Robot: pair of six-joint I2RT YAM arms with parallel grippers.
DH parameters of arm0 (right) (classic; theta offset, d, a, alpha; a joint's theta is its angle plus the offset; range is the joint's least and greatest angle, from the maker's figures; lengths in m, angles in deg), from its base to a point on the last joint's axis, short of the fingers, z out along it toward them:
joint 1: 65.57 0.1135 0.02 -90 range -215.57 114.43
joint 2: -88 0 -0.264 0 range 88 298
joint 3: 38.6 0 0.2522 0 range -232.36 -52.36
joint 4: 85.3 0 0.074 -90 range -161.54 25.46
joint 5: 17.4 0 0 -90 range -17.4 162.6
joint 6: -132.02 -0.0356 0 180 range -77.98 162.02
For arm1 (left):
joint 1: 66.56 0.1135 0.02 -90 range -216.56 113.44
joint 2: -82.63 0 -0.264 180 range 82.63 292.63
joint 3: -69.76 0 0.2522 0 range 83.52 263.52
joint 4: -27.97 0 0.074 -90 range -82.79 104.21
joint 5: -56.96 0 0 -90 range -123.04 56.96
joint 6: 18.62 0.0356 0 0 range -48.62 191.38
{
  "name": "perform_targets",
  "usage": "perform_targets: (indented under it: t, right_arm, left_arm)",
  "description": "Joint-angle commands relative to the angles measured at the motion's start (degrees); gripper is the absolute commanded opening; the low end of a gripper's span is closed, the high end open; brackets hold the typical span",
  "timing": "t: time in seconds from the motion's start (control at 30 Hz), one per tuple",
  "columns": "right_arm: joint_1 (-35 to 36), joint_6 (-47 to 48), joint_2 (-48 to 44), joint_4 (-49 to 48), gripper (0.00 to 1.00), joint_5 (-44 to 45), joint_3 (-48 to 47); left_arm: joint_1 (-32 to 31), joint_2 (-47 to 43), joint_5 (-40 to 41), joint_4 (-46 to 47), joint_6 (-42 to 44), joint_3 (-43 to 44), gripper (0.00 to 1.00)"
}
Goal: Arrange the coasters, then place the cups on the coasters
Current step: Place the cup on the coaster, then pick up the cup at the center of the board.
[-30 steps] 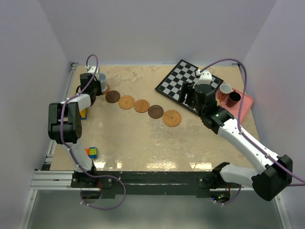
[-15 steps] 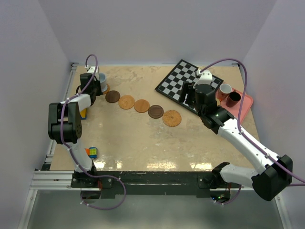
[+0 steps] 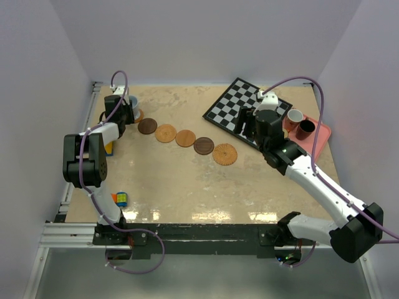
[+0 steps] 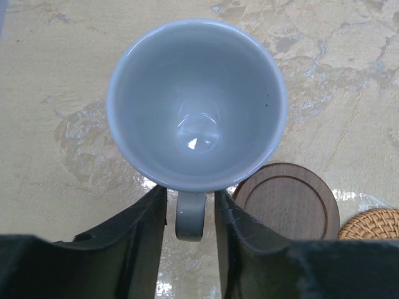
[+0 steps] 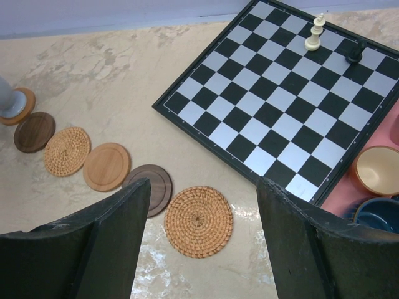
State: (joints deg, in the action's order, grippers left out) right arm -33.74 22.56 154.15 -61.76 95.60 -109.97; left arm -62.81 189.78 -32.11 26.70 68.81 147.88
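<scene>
Pale blue cup (image 4: 196, 103) sits on the far-left coaster (image 5: 26, 104); left gripper (image 4: 190, 194) fingers slightly spread either side of its handle, not pinching; cup 1 looks placed imo. Right gripper (image 5: 202, 187) wide open, empty, over the chessboard (image 5: 280, 93); next: back left off w/o tipping, right fetches a cup from the pink tray (image 3: 318, 140).

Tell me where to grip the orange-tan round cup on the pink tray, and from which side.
Grip the orange-tan cup by its rim from straight above, one finger inside. It stands upright, mouth open, and the dark blue cup close beside it probably leaves little room sideways.
</scene>
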Motion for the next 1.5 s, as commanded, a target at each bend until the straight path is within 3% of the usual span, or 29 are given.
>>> perform_targets:
  t: [0.0,0.33,0.4,0.73,0.9,1.07,1.2,1.3,1.47]
  right_arm:
    - [-0.1,-0.3,-2.1,-0.8,0.73,0.9,0.5]
    - [-0.1,-0.1,-2.4,-0.9,0.73,0.9,0.0]
    - [-0.1,-0.1,-2.4,-0.8,0.73,0.9,-0.1]
    - [-0.1,0.1,-3.9,-0.6,0.73,1.9,-0.3]
    - [-0.1,0.7,-4.6,-1.0,0.73,1.3,-0.1]
    - [-1.6,0.8,-3.6,0.1,0.71,-0.9,-2.2]
    - [-7.6,2.1,-1.1,0.6,0.69,-5.4,-4.6]
    - [-15.9,2.3,1.6,0.7,0.65,-14.5,-6.2]
    - [-29.8,0.7,4.6,0.4,0.64,-21.0,-5.7]
  left_arm:
    - [0.3,-1.7,0.0,3.0,-1.1,0.7,0.45]
    - [0.3,-5.7,-0.5,3.9,-1.0,-0.9,0.80]
    - [0.3,-6.9,-0.6,3.9,-1.1,-1.2,1.00]
    - [0.3,-16.0,-0.6,3.1,-0.7,-3.6,1.00]
    - [-0.1,-19.1,2.8,-5.8,-1.7,0.8,1.00]
    - [-6.8,-24.1,5.9,-12.1,1.4,4.0,1.00]
    - [-12.3,-27.3,2.3,-15.0,0.7,4.0,1.00]
    - [-14.0,-28.3,-3.2,-13.5,-2.3,1.5,1.00]
    - [-20.3,-27.3,-1.2,-14.7,-0.4,1.8,1.00]
